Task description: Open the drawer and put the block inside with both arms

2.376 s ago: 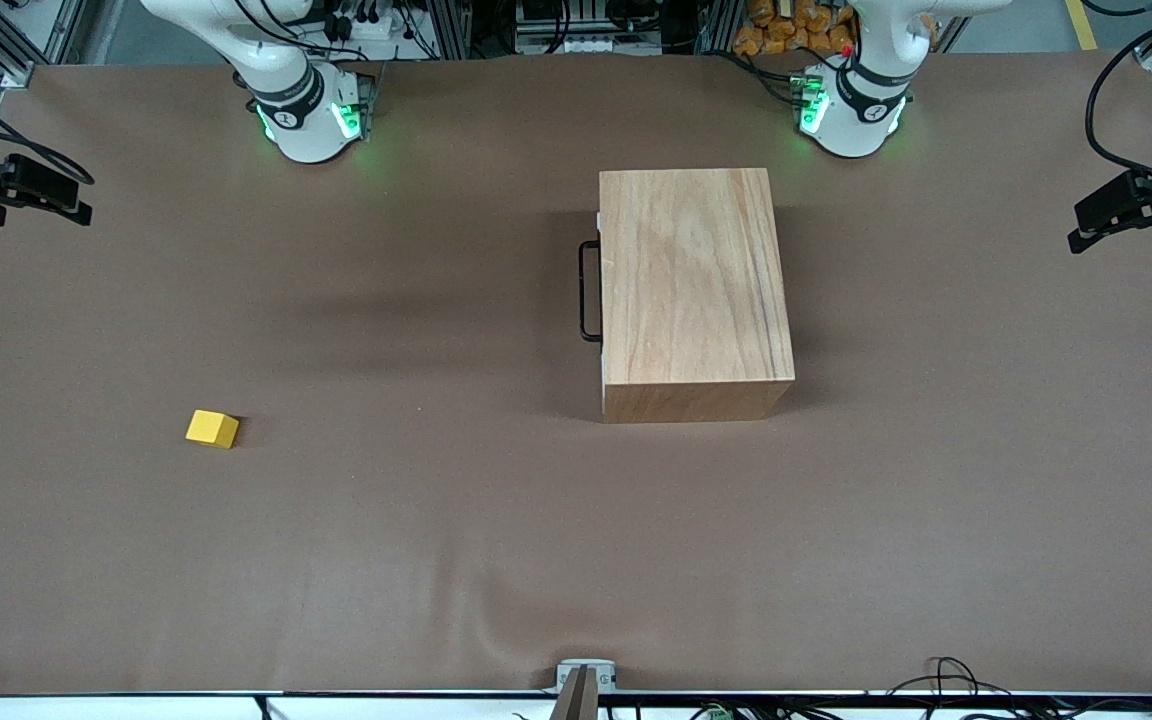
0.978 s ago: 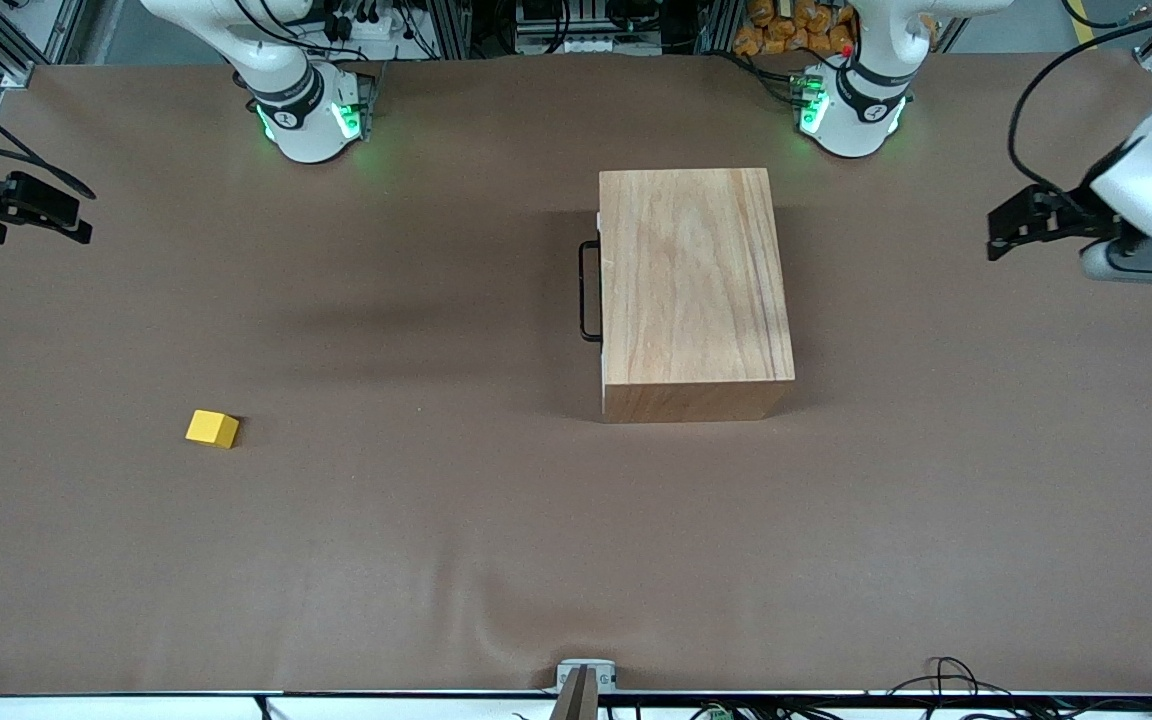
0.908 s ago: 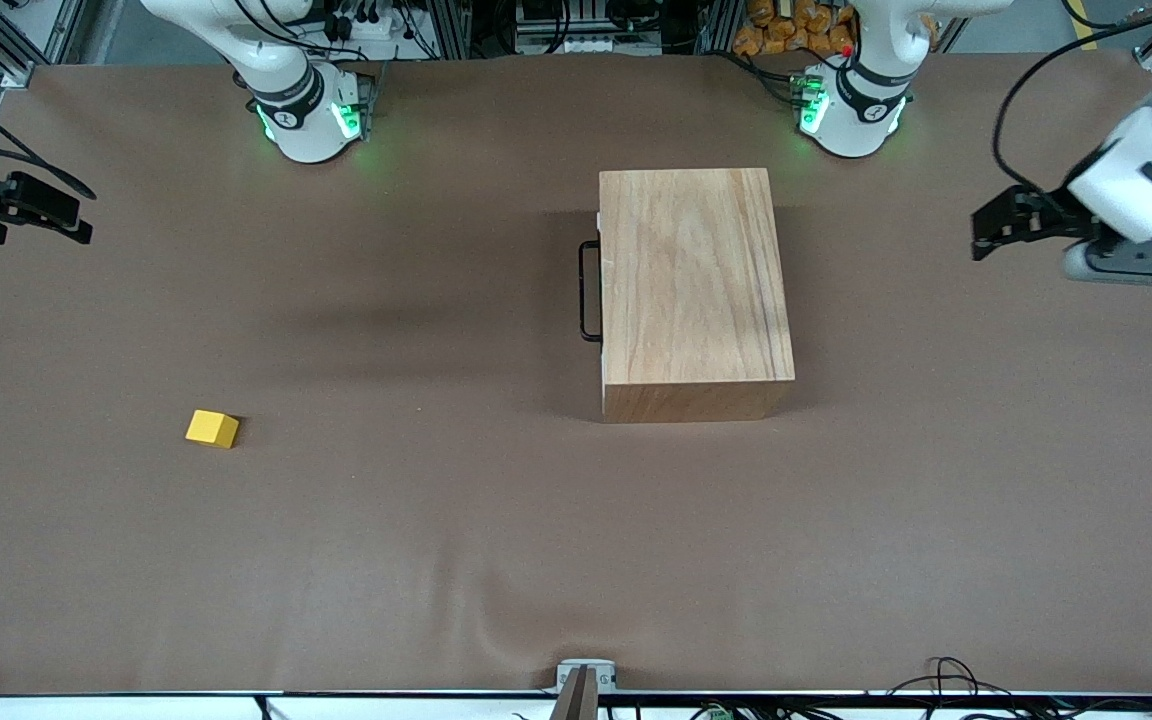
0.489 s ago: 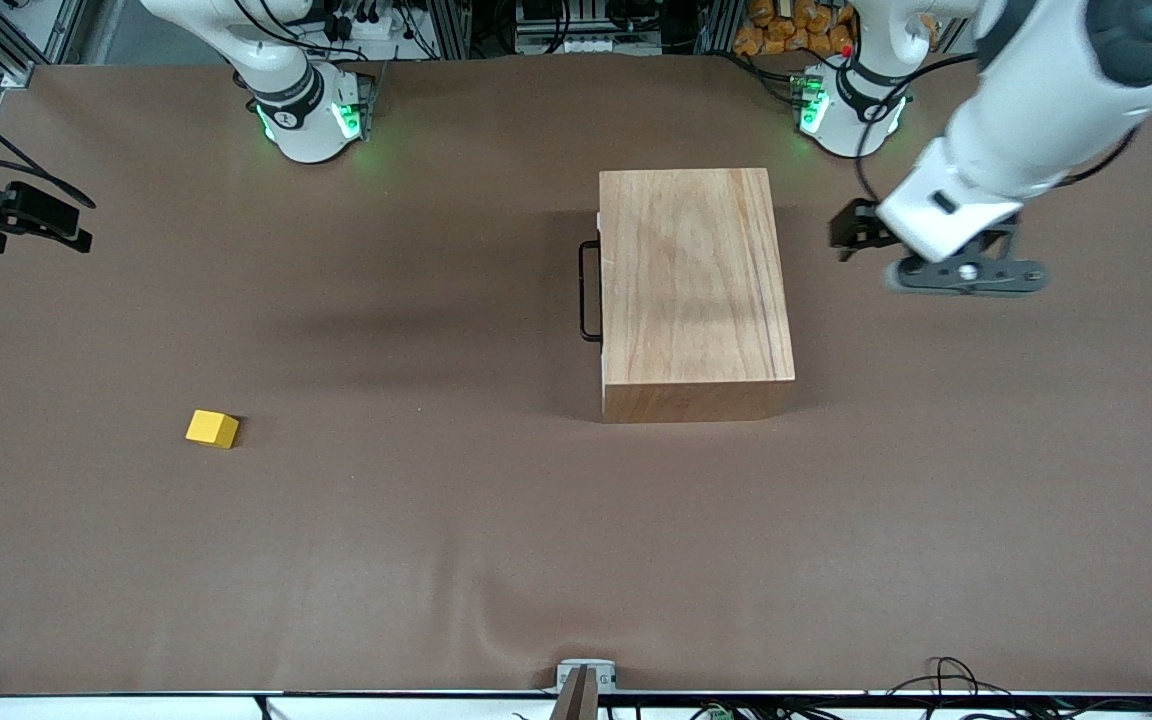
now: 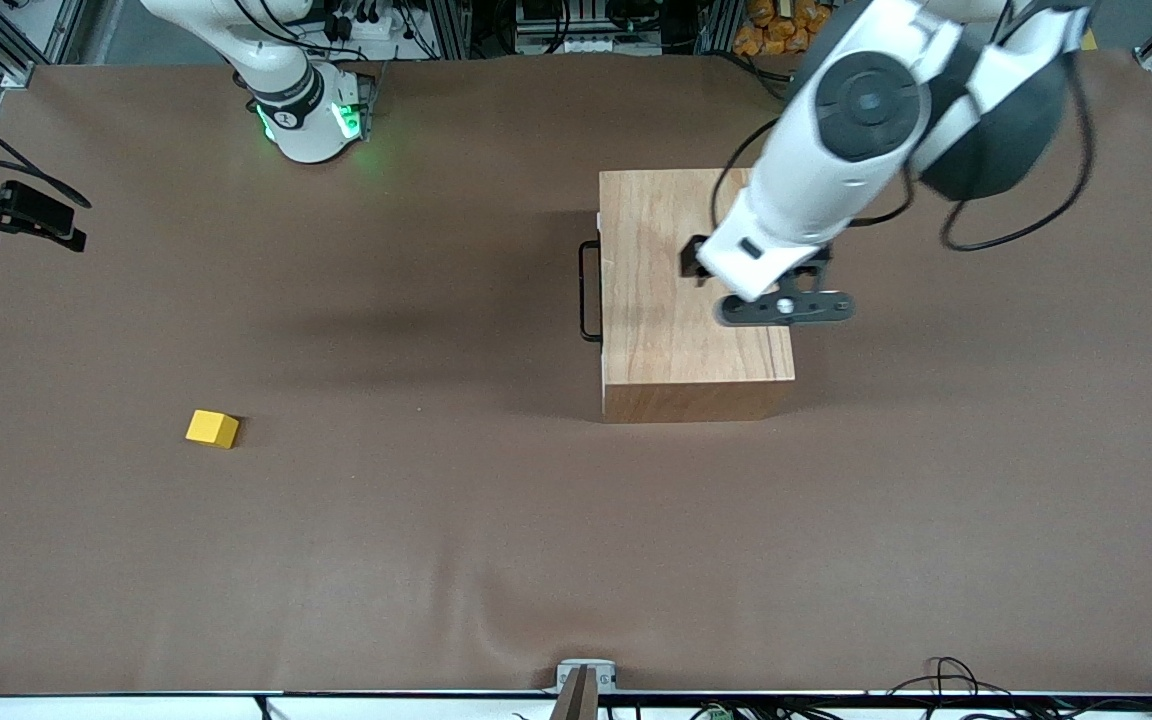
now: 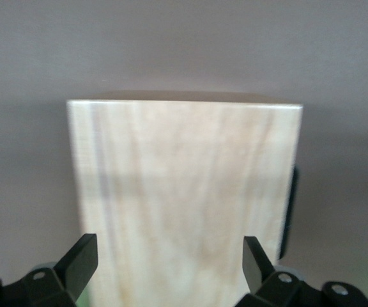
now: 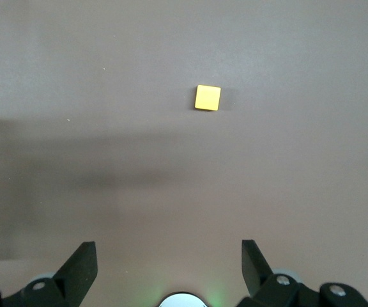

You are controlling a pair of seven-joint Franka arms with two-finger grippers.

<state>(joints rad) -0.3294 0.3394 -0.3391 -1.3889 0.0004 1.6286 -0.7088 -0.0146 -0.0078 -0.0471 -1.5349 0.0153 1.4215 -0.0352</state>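
The left gripper (image 5: 693, 265) is now being carried over the top of the wooden cabinet (image 5: 681, 240); half a second ago it was hanging over bare table toward the left arm's end, and earlier it was out at the table's edge. This is being read as an approach to the handle (image 5: 588, 290), so the opening step is only beginning: the drawer (image 5: 600, 225) is still being seen shut, its white front showing as a thin sliver at the cabinet's handle side. The block (image 5: 212, 428) is lying untouched on the brown table (image 5: 436, 550), well apart from the cabinet, toward the right arm's end and nearer to the front camera.

The right gripper (image 5: 21, 212) is being held at the table's edge at the right arm's end, barely shifted over the same span, and appears to be waiting.

What the front view is hiding is being supplied by the wrist cameras. In the left wrist view the fingers (image 6: 82, 259) are being shown spread wide with nothing between them, above the cabinet top. In the right wrist view the fingers (image 7: 82, 265) are likewise being shown parted and empty, with the block in sight.
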